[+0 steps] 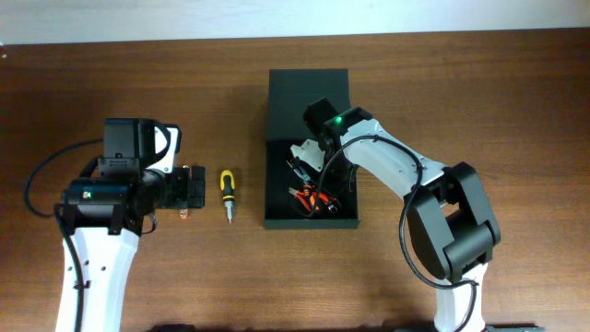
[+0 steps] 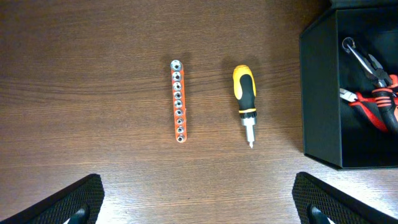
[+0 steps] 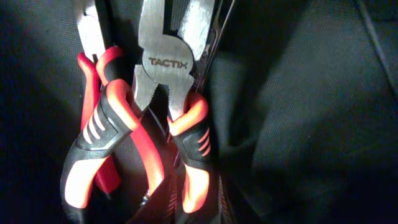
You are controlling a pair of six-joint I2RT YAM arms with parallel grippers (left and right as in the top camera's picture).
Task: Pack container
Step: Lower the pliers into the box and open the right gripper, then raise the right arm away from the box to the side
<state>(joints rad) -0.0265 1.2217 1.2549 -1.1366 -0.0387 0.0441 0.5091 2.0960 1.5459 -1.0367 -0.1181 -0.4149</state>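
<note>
The container (image 1: 307, 101) is a dark square box with its flap lid folded back, and its wall also shows in the left wrist view (image 2: 317, 93). My right gripper (image 1: 318, 180) reaches down inside it. Close up, its dark fingers (image 3: 163, 202) stand slightly open on either side of one red handle of the TACTIX pliers (image 3: 168, 56). A second pair of red-handled pliers (image 3: 93, 124) lies alongside. My left gripper (image 2: 199, 205) hangs open above the bare wood, left of the box. To its right lies a yellow-black screwdriver (image 2: 245, 99), and beneath the gripper an orange socket rail (image 2: 178, 101).
The screwdriver (image 1: 226, 189) lies between my left gripper (image 1: 189, 187) and the box. The socket rail is mostly hidden under that gripper in the overhead view. Pliers (image 2: 373, 99) fill the near part of the box floor (image 3: 311, 112).
</note>
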